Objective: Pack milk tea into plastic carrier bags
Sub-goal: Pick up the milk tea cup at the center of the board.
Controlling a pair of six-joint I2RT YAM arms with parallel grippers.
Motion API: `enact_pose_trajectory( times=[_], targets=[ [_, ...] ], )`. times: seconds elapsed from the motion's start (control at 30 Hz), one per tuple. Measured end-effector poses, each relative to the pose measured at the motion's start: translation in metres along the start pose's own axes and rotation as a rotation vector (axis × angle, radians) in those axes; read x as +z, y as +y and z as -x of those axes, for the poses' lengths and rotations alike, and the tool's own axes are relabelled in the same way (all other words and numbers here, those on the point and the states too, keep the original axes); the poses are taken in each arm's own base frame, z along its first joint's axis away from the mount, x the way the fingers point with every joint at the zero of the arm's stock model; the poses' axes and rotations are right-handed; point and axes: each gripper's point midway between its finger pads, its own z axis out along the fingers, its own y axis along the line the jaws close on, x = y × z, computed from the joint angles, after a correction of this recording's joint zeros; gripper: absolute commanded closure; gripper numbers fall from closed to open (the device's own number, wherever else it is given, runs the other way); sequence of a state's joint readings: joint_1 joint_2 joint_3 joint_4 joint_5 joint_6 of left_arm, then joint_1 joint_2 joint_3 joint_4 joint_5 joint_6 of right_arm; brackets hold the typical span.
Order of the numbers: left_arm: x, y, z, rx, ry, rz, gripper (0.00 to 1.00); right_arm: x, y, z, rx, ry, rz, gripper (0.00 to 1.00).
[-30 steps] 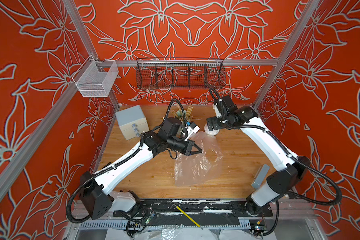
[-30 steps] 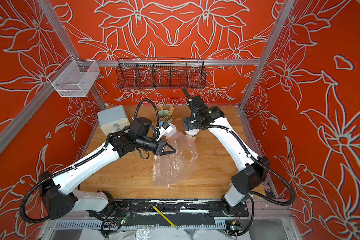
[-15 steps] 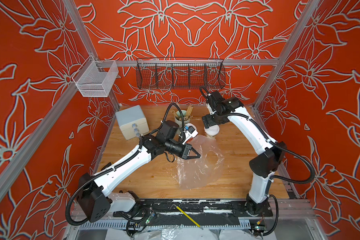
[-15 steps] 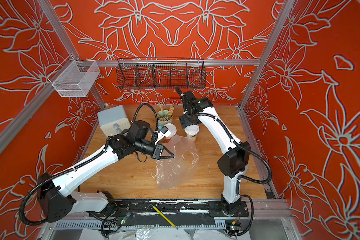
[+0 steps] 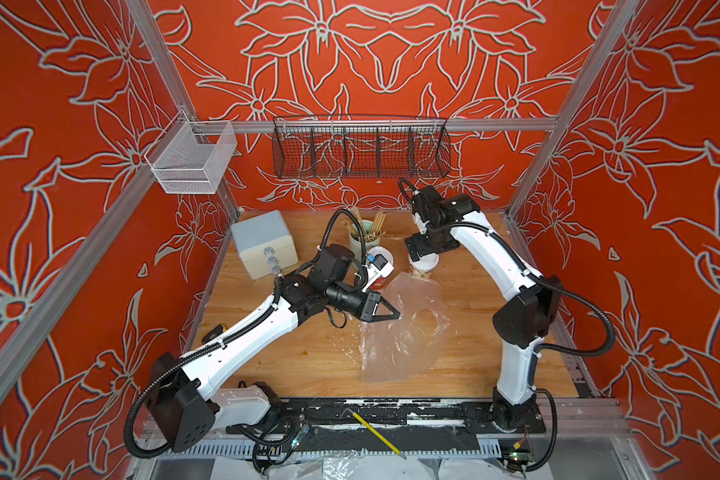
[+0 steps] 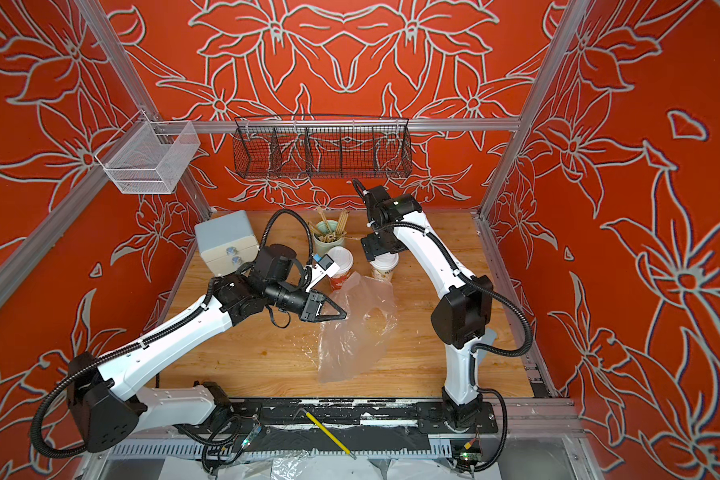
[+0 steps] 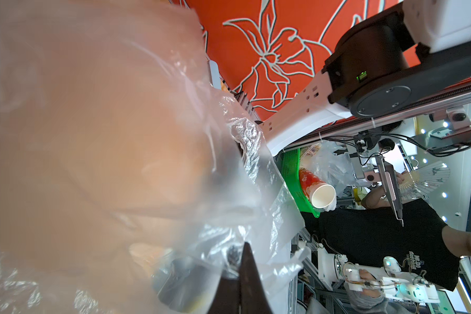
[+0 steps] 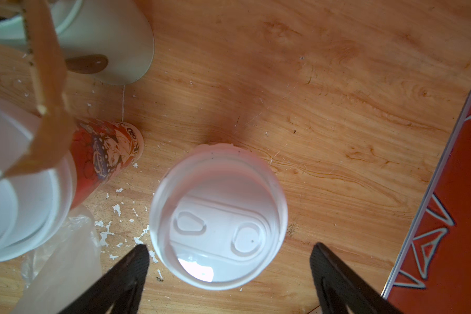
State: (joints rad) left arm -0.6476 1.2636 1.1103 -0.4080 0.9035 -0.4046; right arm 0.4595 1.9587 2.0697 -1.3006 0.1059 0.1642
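Two cups: red cup (image 6: 342, 257), cream cup (image 6: 384, 268), upright near desk (image 6: 242, 357) far edge.
Bag (image 6: 356, 328): mid-desk, beside cups.
Left gripper (image 6: 342, 317): pressed together, pinching bag.
Right gripper (image 8: 230, 246): spread above cream cup.

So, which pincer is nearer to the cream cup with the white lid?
Right. The right pincer hangs open straight above the cream cup; the left pincer is apart from it, shut on the plastic bag.
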Motion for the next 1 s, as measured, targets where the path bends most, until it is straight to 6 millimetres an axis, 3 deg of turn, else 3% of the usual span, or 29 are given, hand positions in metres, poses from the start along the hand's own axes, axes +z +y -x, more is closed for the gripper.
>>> enact_pose_trajectory(
  times=[0.3, 0.77, 1.0],
  targets=[
    [0.001, 0.002, -0.001, -0.001, 0.001, -0.003, 1.00, 0.005, 0.003, 0.000, 0.006, 0.013, 0.026, 0.16],
    [-0.006, -0.004, -0.004, 0.017, -0.021, -0.014, 1.00, 0.013, 0.006, 0.003, 0.016, 0.017, 0.050, 0.17],
    [-0.005, -0.002, -0.006, 0.012, -0.022, -0.017, 1.00, 0.017, 0.007, 0.005, 0.029, 0.013, 0.063, 0.23]
  ],
)
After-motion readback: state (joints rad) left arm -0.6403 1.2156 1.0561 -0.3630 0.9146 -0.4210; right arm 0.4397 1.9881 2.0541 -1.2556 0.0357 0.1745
